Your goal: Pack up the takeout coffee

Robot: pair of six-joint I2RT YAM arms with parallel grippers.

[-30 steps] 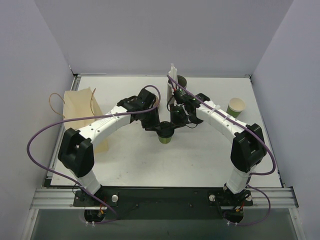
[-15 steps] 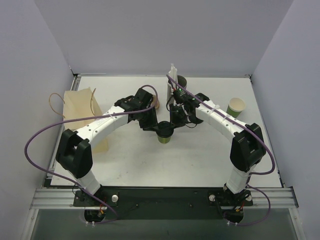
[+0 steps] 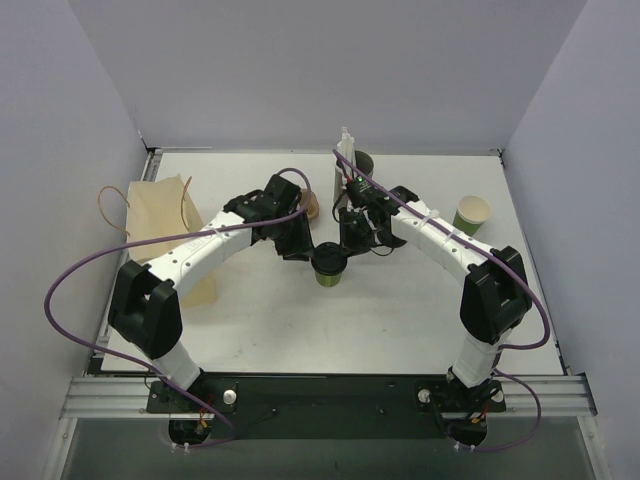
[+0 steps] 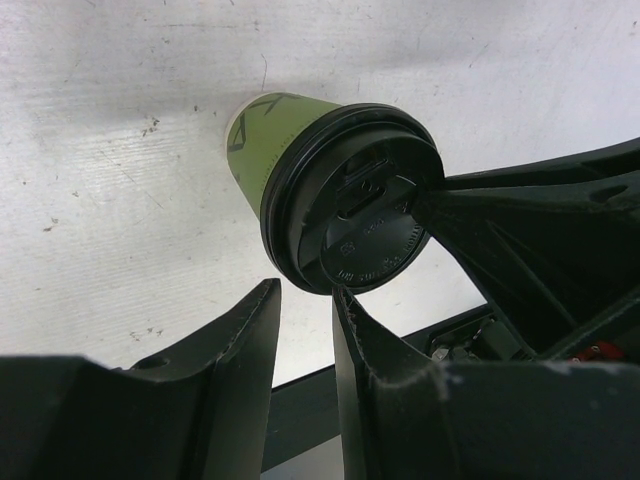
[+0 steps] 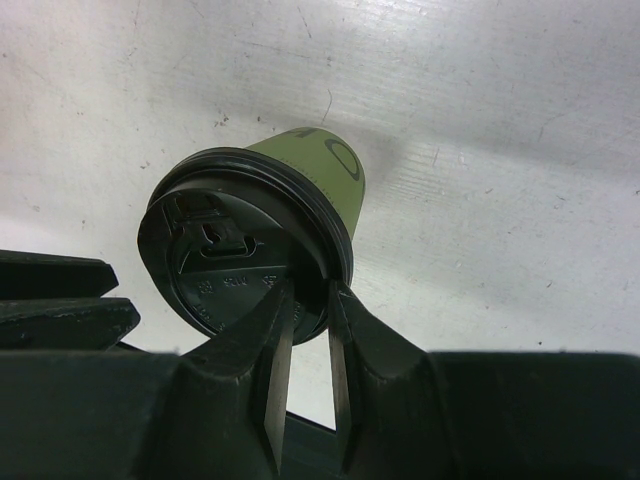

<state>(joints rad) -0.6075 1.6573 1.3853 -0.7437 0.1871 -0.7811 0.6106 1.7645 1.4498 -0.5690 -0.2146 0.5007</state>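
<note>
Top view won't give you the fingertips: both grippers are black against the black lid (image 5: 235, 260), so check the wrist cams. The right arm cuts off most of the grey cup w/ straws (image 3: 361, 162) at the far edge of the table (image 3: 400, 320). The left arm crosses a corner of the paper bag (image 3: 160, 235) lying along the left edge. You can't tell from any view whether the cup's base sits flat on the table.

The takeout coffee (image 3: 330, 272) is approx. mid-table, between the two grippers, lid on.

The right gripper (image 5: 312, 302) is clamped on the takeout coffee. Its fingers pinch the lid's rim on the right-arm side, w/ the rim running between them.

The left gripper (image 4: 305, 292) is loose. Its jaws are a little apart w/ nothing between them, and the lid's rim sits just past the fingertips, very close. You can't tell if there's contact.

A 2nd green cup (image 3: 472, 213), no lid, stands near the right edge, well apart from both grippers.
</note>
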